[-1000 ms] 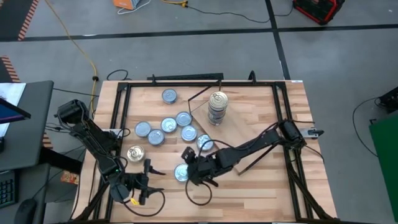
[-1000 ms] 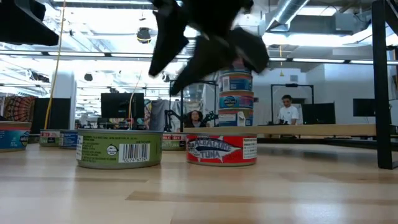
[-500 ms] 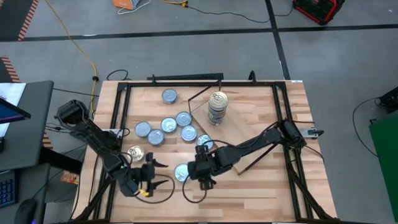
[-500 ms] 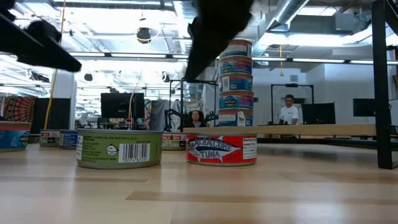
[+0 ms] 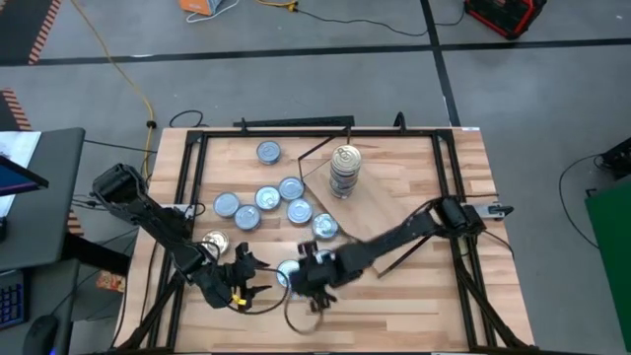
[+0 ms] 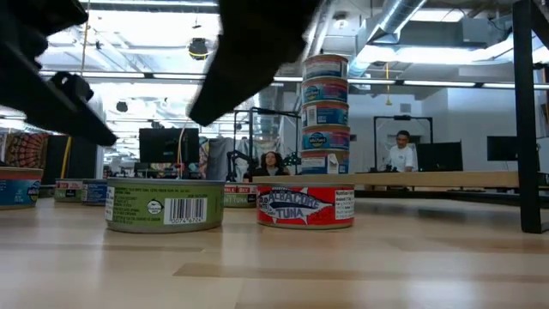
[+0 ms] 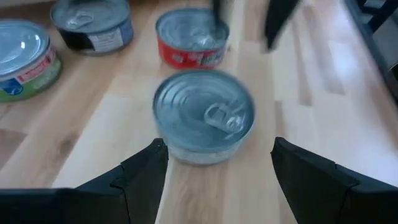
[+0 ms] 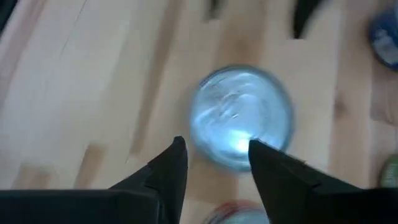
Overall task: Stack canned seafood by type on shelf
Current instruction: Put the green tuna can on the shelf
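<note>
A silver-lidded can [image 5: 288,273] lies flat on the table near the front, between my two grippers. My left gripper [image 5: 252,277] is just left of it and open; the can [image 7: 204,116] sits ahead of its fingertips. My right gripper [image 5: 299,281] hovers at the can's right, open and pointing steeply down, with the can [image 8: 242,118] just beyond its fingers. Neither gripper touches it. A tall stack of cans [image 5: 344,170] stands on the shelf [image 5: 373,202]. Several loose cans [image 5: 268,197] rest flat on the tabletop to the left of the shelf.
A green-labelled can [image 6: 163,204] and a red-labelled can [image 6: 306,206] stand near the front. The dark metal frame [image 5: 192,197] runs along the table's sides and back. There is bare wood at the front right [image 5: 414,296]. People sit in the room beyond [image 6: 399,153].
My left gripper has moved right and a little down toward the front can, rolling as it went. My right gripper has rolled about its own axis and sunk slightly over the same can. The can has stayed in place.
</note>
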Action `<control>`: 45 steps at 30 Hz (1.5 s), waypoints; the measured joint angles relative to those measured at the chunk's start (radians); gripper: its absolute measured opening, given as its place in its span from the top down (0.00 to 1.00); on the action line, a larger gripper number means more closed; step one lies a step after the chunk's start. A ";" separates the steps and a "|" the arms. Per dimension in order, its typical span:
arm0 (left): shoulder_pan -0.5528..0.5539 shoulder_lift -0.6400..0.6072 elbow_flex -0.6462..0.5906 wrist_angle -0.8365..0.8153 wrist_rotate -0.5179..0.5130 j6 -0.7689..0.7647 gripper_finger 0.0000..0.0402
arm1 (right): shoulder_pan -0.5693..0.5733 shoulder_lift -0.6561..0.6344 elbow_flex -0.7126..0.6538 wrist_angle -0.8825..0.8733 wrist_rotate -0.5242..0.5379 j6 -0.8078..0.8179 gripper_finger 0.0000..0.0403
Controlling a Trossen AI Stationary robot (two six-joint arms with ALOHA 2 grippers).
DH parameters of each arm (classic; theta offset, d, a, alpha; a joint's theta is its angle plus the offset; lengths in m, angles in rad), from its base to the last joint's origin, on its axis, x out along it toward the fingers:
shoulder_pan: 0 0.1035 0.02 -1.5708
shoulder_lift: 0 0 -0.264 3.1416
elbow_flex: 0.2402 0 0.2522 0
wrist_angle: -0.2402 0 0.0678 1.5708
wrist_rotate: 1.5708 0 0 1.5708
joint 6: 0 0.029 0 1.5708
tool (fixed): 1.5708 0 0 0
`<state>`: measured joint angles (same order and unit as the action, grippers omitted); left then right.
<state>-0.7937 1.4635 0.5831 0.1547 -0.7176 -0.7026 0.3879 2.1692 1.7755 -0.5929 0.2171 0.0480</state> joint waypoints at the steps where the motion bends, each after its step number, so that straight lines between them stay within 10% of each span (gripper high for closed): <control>1: 0.008 0.008 0.000 0.000 0.008 0.003 0.31 | 0.012 0.010 -0.001 0.015 0.021 -0.034 0.50; 17: 0.216 0.008 0.001 -0.004 0.452 0.280 0.31 | 0.065 0.078 -0.001 0.016 0.169 -0.283 0.60; 45: 0.275 0.000 0.000 -0.139 0.492 0.421 0.31 | 0.016 0.076 -0.057 0.219 0.236 -0.501 0.63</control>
<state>-0.5190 1.4632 0.5835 0.0153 -0.2251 -0.2817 0.4040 2.2451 1.7188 -0.3740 0.4531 -0.4530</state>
